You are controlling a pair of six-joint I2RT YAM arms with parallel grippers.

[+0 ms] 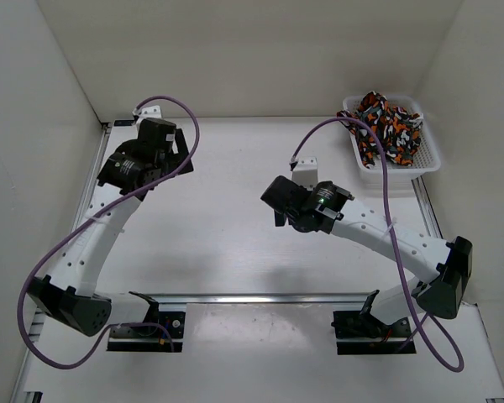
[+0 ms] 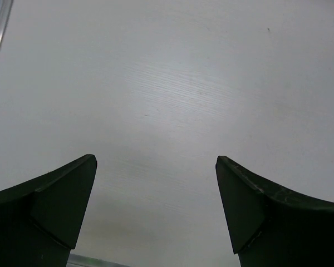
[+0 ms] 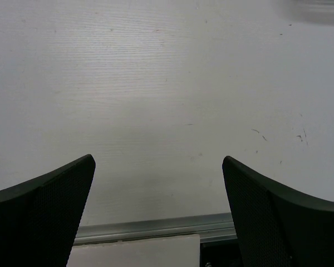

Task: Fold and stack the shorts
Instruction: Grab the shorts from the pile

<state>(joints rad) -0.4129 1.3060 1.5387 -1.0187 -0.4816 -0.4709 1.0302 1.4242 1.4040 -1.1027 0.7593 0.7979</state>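
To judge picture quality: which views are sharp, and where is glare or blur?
Top view: even light, soft shadows, the shorts sharp. Left wrist view: a bright sheen on the table, the near fingers dark. Right wrist view: table grain clear, a blurred patch in the top right corner.

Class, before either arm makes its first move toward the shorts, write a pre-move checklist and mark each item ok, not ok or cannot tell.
1. Left end effector open, holding nothing: ok.
2. Right end effector open, holding nothing: ok.
3. Shorts located, bunched in the basket at the far right corner: ok.
4. Shorts lying flat, ready to fold: not ok.
5. How many pairs are in the heap: cannot tell.
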